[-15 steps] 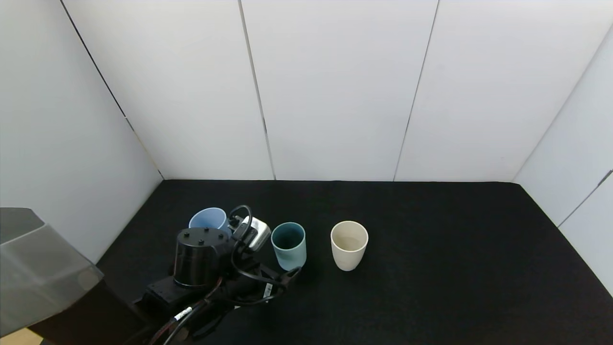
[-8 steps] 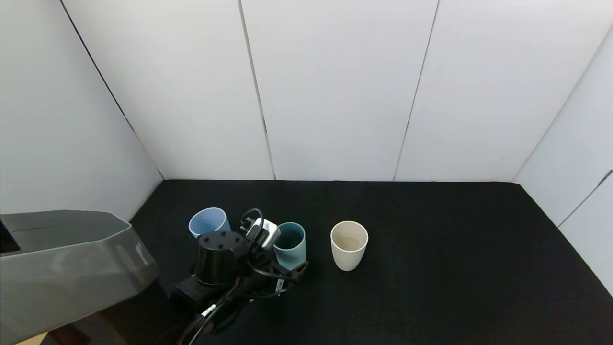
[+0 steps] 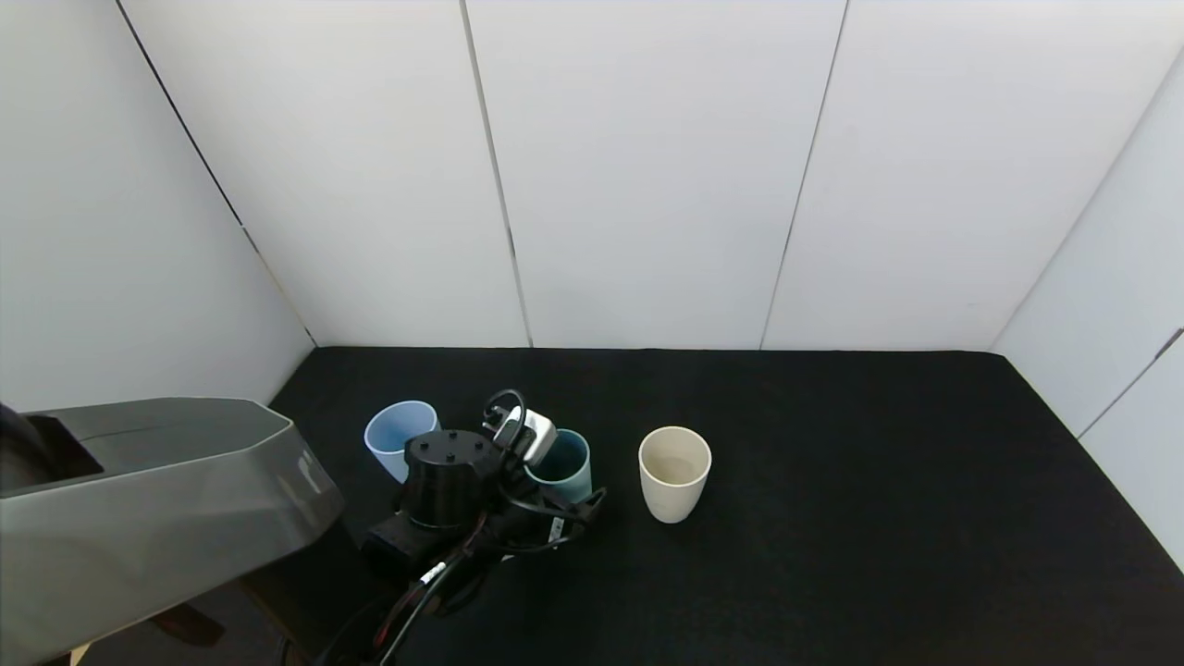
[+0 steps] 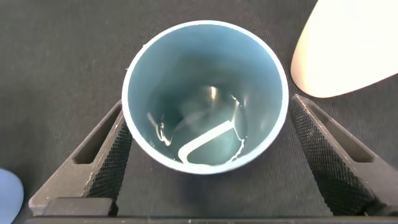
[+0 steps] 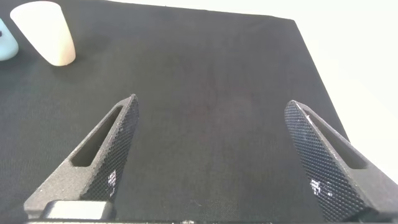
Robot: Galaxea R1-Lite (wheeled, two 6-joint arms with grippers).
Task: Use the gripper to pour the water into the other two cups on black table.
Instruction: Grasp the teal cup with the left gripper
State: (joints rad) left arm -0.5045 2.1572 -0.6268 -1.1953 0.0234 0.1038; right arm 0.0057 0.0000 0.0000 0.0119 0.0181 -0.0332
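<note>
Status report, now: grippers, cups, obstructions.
Left gripper open, straddling teal cup, water inside. Right gripper open, idle. Blue cup and cream cup upright. Nothing blocking.

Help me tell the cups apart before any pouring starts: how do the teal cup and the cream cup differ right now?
The teal cup stands between the open fingers of the left end effector; the cream cup stands apart on the black table, to the robot's right of the teal one. The teal cup visibly holds water; the cream cup's contents cannot be made out. The teal cup's sides run fairly straight; the cream cup's base is rounded. Both are upright, handleless and similar in size.
</note>
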